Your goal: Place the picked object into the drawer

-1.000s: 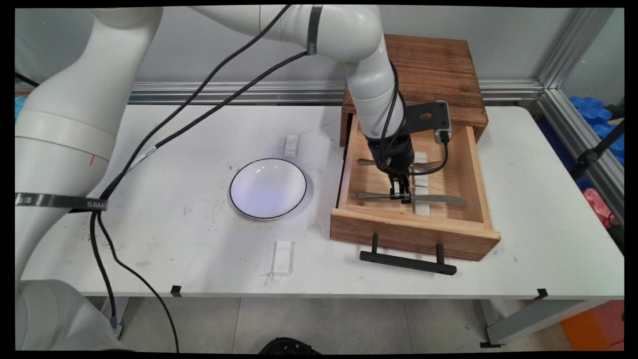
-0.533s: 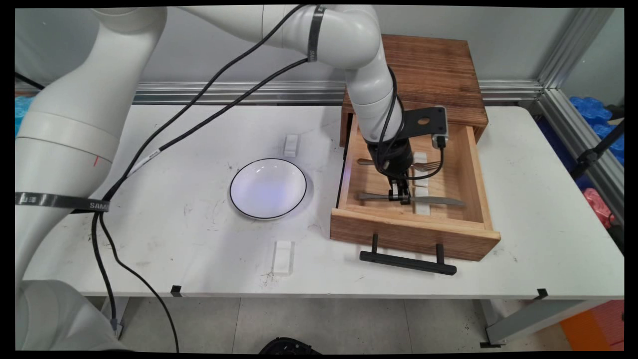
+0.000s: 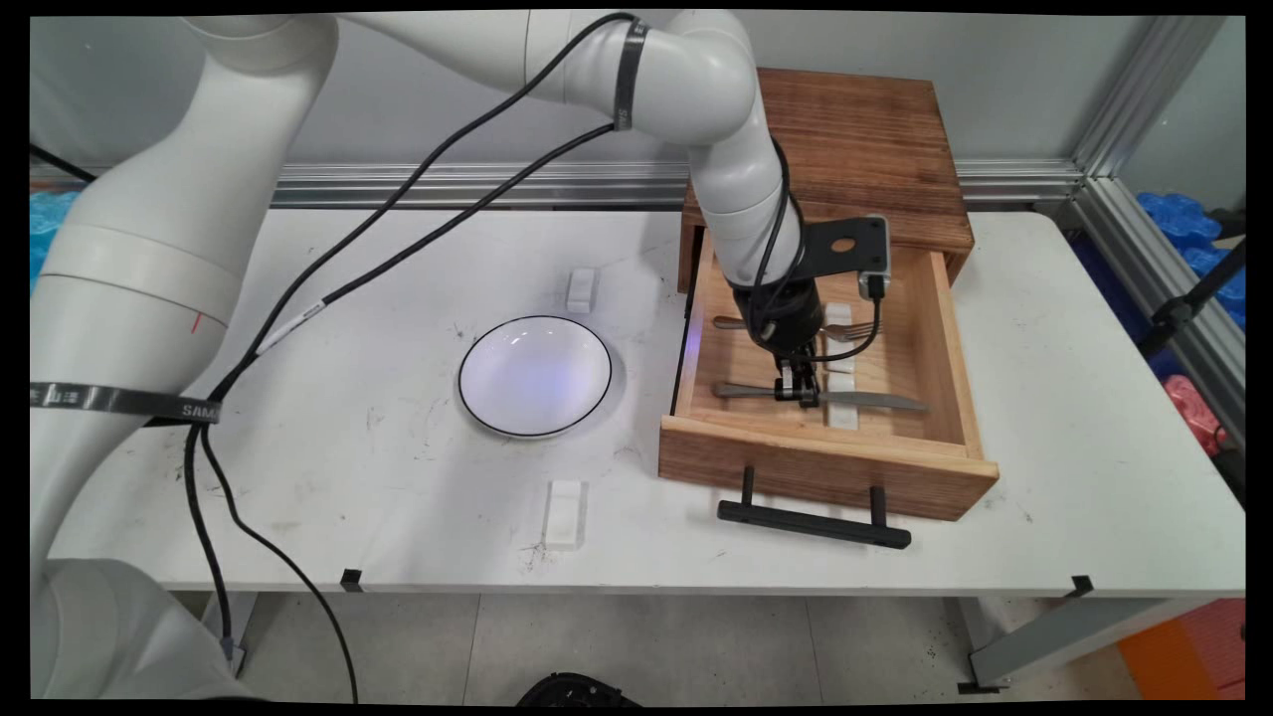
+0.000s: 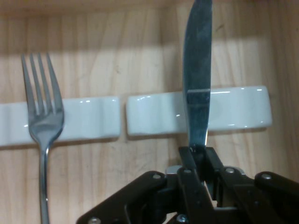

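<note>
Gripping the table knife (image 4: 198, 93) at the join of handle and blade, the gripper (image 3: 799, 390) is clamping its fingers (image 4: 202, 161) on it inside the open wooden drawer (image 3: 945, 338); over the last second the knife is barely shifting, its blade resting across a white cutlery rest (image 4: 233, 112). Lying farther back on another white rest (image 4: 88, 122), the fork (image 4: 43, 112) is staying untouched, with the black-rimmed white plate (image 3: 535, 376) sitting well apart on the table (image 3: 398, 477). Reading is going poorly: only "SAM" is showing on a black cable strap (image 3: 124, 403).
</note>
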